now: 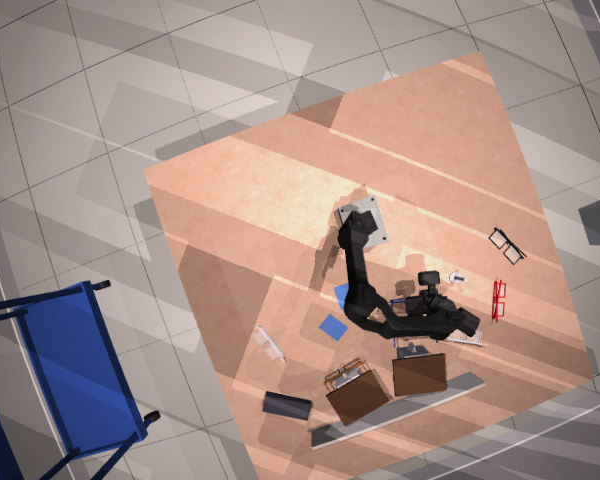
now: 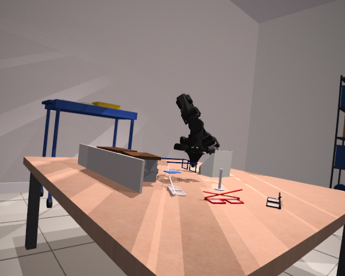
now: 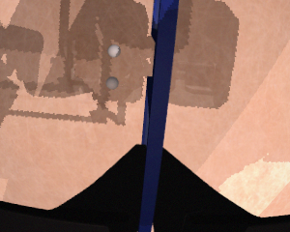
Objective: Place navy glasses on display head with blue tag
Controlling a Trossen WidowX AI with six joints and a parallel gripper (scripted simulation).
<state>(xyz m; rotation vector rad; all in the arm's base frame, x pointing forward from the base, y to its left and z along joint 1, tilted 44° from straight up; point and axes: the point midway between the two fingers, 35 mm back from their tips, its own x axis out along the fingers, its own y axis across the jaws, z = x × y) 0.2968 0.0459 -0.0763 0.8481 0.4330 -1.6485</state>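
The navy glasses (image 1: 397, 300) (image 2: 175, 162) (image 3: 161, 97) are held in the air, with their temples open and reaching toward the heads. My gripper (image 2: 192, 165) (image 3: 147, 155) is shut on their front frame; the arm covers much of them in the top view. Two display heads stand under brown boards. The right head (image 1: 413, 351) shows a grey face and no glasses on it. The left head (image 1: 348, 379) wears brown-orange glasses (image 1: 335, 373). Blue squares (image 1: 333, 327) (image 2: 171, 171) lie on the table in front of them. I cannot tell which head has the blue tag.
A grey wall (image 1: 398, 410) (image 2: 113, 167) stands behind the heads, a dark box (image 1: 287, 405) beside them. Red glasses (image 1: 494, 304) (image 2: 239, 198), black glasses (image 1: 506, 242) (image 2: 273, 203), clear glasses (image 1: 270, 343) and a white post (image 1: 458, 277) (image 2: 220, 179) are on the table.
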